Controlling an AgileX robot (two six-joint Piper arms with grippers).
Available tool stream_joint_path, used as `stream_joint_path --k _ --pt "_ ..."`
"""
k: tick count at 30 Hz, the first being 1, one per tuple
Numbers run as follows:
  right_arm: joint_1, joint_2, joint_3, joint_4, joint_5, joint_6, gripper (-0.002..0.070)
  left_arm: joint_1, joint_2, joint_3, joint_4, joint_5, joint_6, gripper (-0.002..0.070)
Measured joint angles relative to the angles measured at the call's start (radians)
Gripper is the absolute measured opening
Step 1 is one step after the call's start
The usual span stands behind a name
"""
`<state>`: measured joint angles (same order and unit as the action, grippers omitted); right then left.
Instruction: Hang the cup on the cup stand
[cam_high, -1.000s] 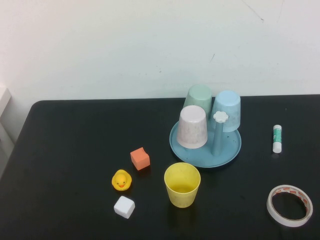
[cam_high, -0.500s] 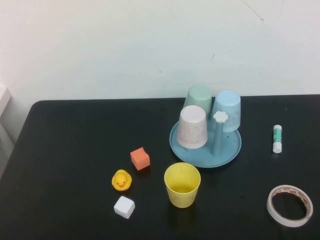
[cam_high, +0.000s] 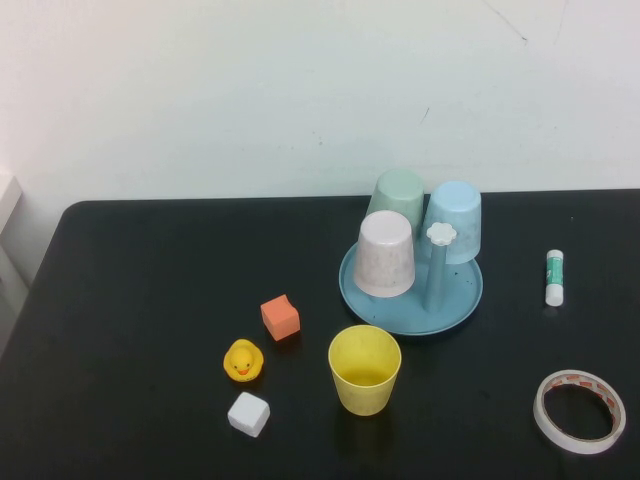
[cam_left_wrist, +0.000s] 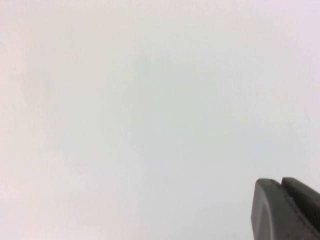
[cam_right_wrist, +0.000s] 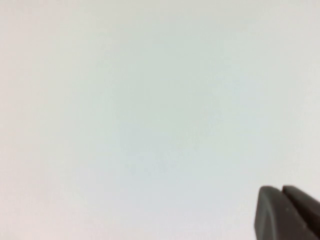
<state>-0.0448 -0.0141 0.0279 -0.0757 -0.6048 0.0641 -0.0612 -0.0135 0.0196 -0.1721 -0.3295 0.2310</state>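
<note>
The yellow cup (cam_high: 365, 368) stands upright, mouth up, on the black table just in front of the cup stand (cam_high: 460, 300). That stand is a round teal-blue dish; one free peg on it carries a white flower knob (cam_high: 441, 234). Pink (cam_high: 386, 254), green (cam_high: 398, 194) and light blue (cam_high: 453, 220) cups sit upside down on its other pegs. Neither arm shows in the high view. My left gripper (cam_left_wrist: 281, 183) is shut and faces a blank white wall. My right gripper (cam_right_wrist: 281, 190) is likewise shut with nothing in it, also toward the wall.
An orange cube (cam_high: 280, 317), a yellow rubber duck (cam_high: 243, 361) and a white cube (cam_high: 248, 414) lie left of the yellow cup. A glue stick (cam_high: 555, 277) and a roll of tape (cam_high: 579, 410) lie on the right side.
</note>
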Motion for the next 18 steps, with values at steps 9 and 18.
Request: stream_joint_path --k 9,18 --pt "0.000 0.000 0.000 0.002 -0.037 0.013 -0.0001 0.000 0.000 0.000 -0.006 -0.191 0.000 -0.0001" --pt "0.000 0.055 -0.278 -0.026 0.768 0.013 -0.0001 0.000 0.020 -0.257 0.009 0.360 0.026 -0.0001"
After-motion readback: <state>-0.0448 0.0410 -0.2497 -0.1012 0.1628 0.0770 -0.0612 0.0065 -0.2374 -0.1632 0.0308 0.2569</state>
